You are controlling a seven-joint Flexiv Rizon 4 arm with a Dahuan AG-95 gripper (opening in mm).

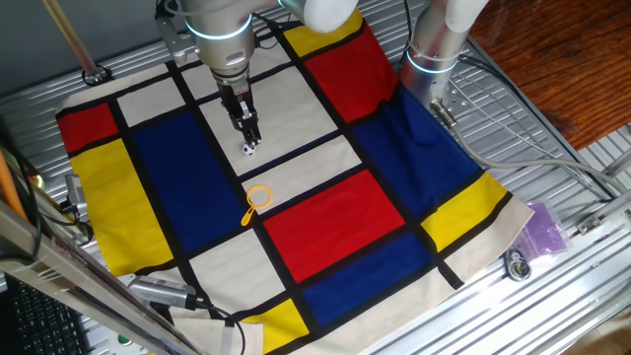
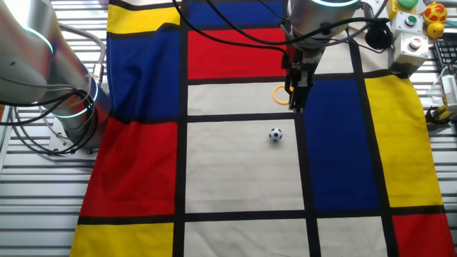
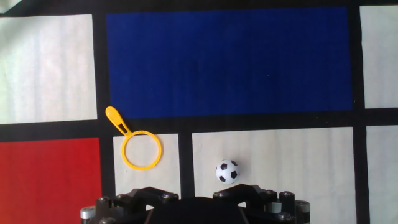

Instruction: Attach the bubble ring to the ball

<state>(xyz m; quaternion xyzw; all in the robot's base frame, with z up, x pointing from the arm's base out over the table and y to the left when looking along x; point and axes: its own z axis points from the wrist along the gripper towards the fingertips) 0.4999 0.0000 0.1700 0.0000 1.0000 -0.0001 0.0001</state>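
Presently: ring (image 3: 141, 149) and ball (image 3: 227, 171) lie apart on cloth (image 1: 335, 222), unjoined; gripper (image 1: 248, 133) hovers above them, empty, jaws open; attachment wholly outstanding.

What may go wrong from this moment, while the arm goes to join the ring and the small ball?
The small white ball with dark patches lies free on the cloth; a touch may roll it away. The thin orange-yellow plastic bubble ring lies flat, so the gripper may slip off it or pinch the cloth.
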